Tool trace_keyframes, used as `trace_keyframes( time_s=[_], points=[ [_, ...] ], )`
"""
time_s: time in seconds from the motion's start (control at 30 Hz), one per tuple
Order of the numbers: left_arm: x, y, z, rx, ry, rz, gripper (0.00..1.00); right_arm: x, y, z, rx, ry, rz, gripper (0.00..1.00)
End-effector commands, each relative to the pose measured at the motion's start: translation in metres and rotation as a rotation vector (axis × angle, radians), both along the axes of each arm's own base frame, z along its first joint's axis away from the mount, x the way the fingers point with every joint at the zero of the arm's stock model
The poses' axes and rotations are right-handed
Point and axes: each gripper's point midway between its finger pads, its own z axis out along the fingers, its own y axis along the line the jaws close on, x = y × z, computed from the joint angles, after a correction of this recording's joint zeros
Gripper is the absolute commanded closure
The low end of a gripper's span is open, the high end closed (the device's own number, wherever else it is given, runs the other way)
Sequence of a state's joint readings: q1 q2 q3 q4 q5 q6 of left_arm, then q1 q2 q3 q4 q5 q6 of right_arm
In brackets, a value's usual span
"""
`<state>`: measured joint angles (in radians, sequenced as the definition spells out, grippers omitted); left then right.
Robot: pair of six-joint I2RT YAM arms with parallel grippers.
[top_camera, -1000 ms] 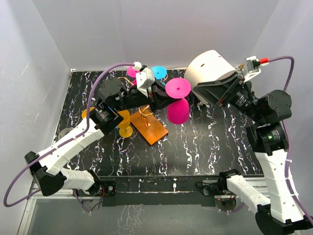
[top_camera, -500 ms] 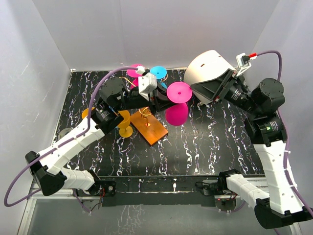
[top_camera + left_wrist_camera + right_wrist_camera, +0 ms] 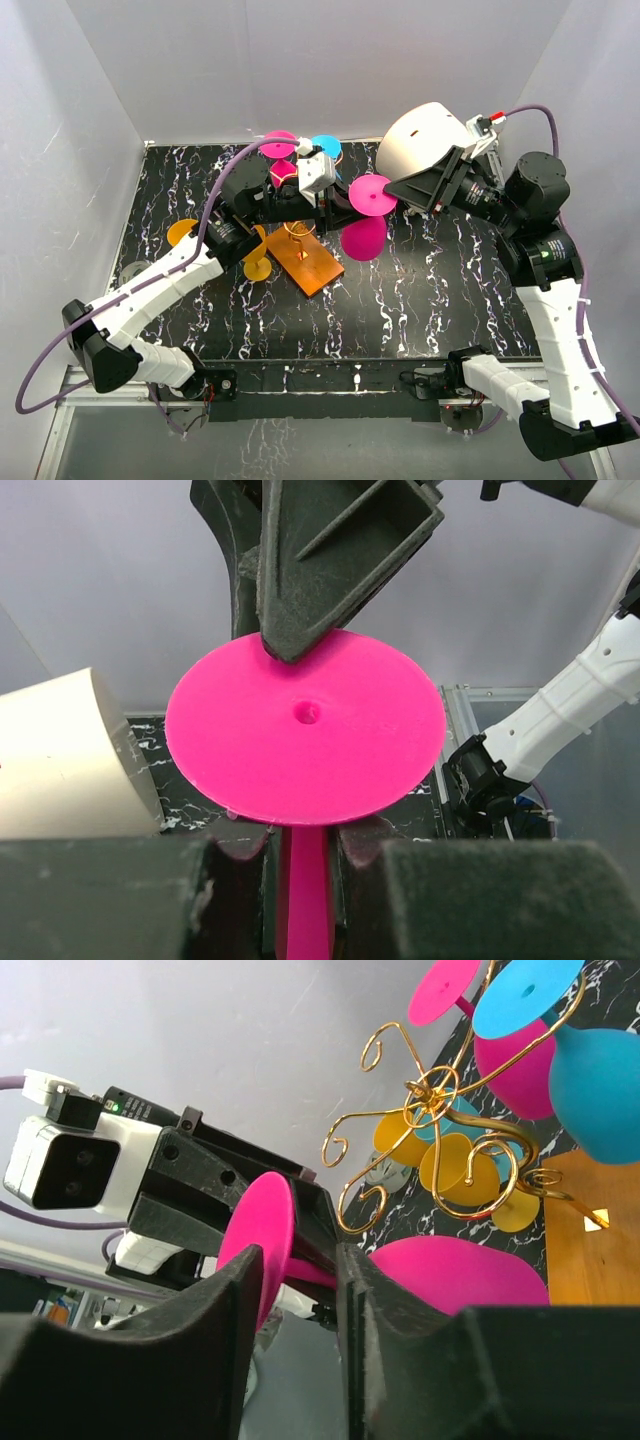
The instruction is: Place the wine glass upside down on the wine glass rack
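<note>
Both arms stretch inward until their wrists nearly meet, the left gripper (image 3: 307,855) pinched tight on the stem of the wine glass (image 3: 330,750), the right gripper (image 3: 300,1280) held level with its jaws partway apart.

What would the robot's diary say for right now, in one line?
left tool: shut on pink wine glass stem | right tool: open, astride its foot | rack: this glass not on it

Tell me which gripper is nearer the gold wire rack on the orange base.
Left. The left gripper, holding the pink plastic wine glass by its stem, is just right of the gold wire rack; the right gripper straddles that glass's foot, farther right.
</note>
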<state>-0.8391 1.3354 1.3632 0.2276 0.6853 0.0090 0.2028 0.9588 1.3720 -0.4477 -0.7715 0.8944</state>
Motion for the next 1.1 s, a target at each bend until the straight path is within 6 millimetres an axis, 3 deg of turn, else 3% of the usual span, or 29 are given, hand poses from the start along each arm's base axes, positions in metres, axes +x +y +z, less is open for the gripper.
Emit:
trace_keyframes(
  time_s=[0.0, 0.33, 0.43, 0.53, 0.67, 0.77, 1.07],
  points=[
    [-0.001, 0.003, 0.021, -0.039, -0.068, -0.002, 1.00, -0.012, 0.003, 0.011, 0.006, -0.041, 0.053, 0.70],
    [0.006, 0.000, 0.012, -0.025, -0.047, 0.024, 0.99, -0.008, 0.007, 0.002, 0.047, 0.025, 0.070, 1.00],
    [0.008, 0.001, 0.010, -0.028, -0.025, 0.041, 0.85, -0.004, 0.005, 0.001, 0.053, 0.036, 0.040, 1.00],
    [0.012, 0.004, 0.008, -0.034, 0.017, 0.080, 0.61, 0.001, 0.002, 0.001, 0.052, 0.046, 0.003, 1.00],
    [0.017, 0.012, 0.002, -0.035, 0.078, 0.145, 0.38, 0.011, -0.005, -0.002, 0.027, 0.059, -0.074, 1.00],
    [0.018, 0.018, -0.003, -0.035, 0.133, 0.187, 0.31, 0.019, -0.010, -0.006, 0.006, 0.066, -0.126, 1.00],
    [0.029, 0.048, -0.008, -0.031, 0.314, 0.379, 0.25, 0.050, -0.020, -0.021, -0.003, 0.061, -0.255, 1.00]
  ],
)
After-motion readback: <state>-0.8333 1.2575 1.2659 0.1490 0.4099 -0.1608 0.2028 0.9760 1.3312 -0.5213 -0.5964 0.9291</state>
